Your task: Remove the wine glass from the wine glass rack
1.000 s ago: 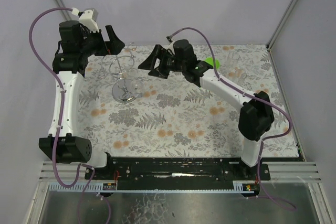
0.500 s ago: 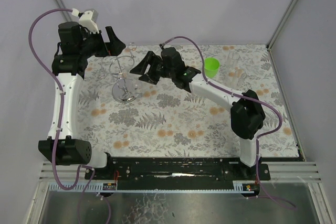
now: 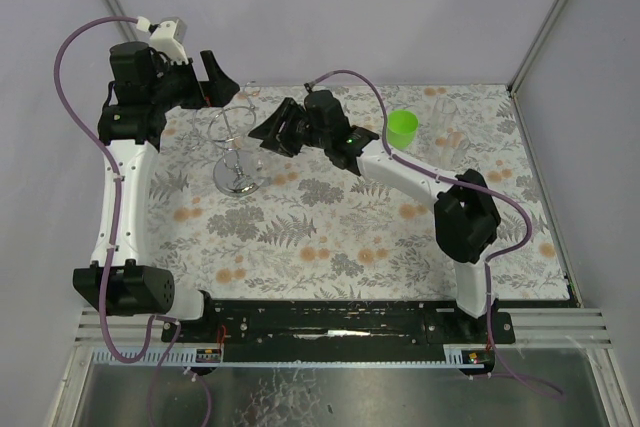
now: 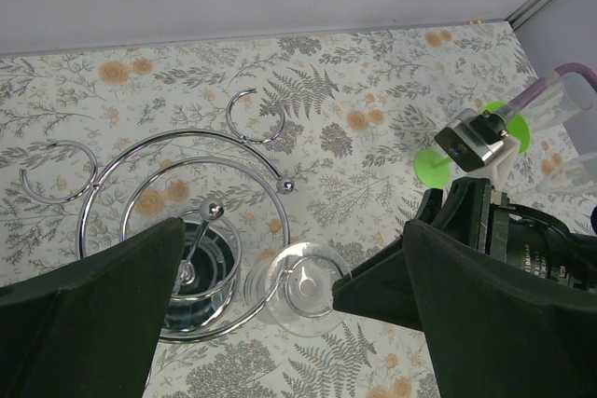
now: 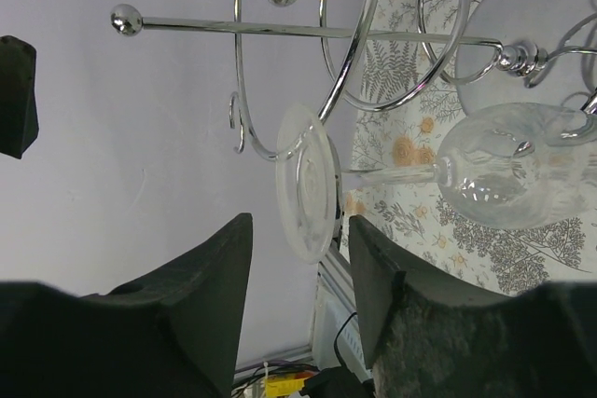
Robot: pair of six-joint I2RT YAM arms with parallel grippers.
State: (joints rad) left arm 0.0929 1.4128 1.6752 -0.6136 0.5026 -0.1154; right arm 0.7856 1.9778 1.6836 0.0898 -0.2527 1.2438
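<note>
Silver wire wine glass rack (image 3: 237,179) with a round shiny base stands on the floral worktop (image 3: 330,237). The clear wine glass (image 5: 504,179) hangs upside down from one loop. The right tool (image 5: 298,226) straddles the glass's flat foot, partly open, with gaps on both sides. The left tool (image 4: 259,258) hovers above the rack, spread wide, holding nothing.

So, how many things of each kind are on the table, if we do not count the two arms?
Wine glass rack: 1
Wine glass: 1, hanging on the rack
Green cup: 1
Clear cups: 2, faint, beside the green one
Total: 5
</note>
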